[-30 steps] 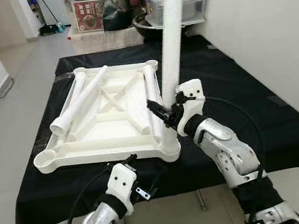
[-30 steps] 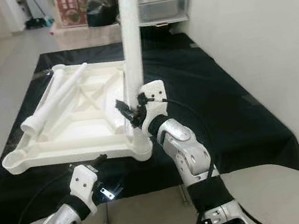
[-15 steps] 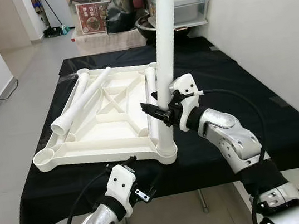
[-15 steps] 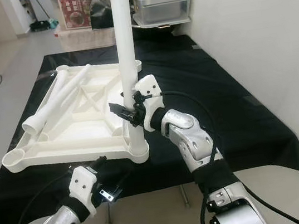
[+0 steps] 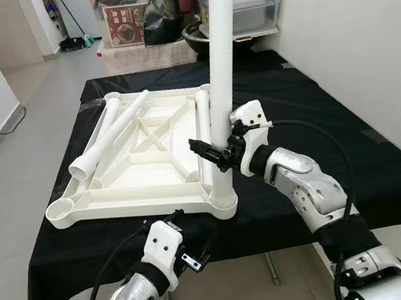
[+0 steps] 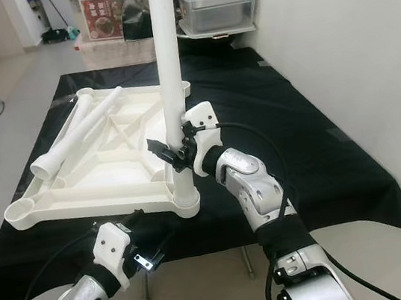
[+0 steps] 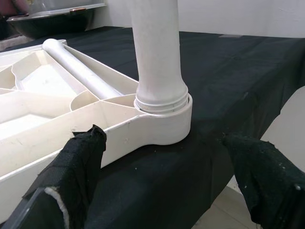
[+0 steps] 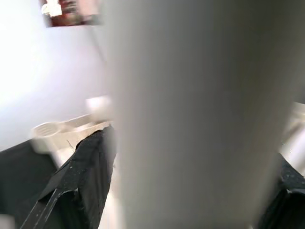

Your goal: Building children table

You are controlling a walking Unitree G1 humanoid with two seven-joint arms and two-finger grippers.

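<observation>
While the right gripper (image 5: pixel 218 154) pinches it, the table leg (image 5: pixel 218 79) stands upright in the tabletop (image 5: pixel 144 175) corner.

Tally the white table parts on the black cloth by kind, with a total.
Upside-down white plastic tabletop: 1
White tube leg standing in a corner socket, gripped by the right gripper: 1
White tube legs lying loose on the tabletop: 3
Total: 5

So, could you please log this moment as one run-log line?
right gripper: shut on upright table leg | leg: seated in near-right corner socket of upturned tabletop | left gripper: open, below table edge
</observation>
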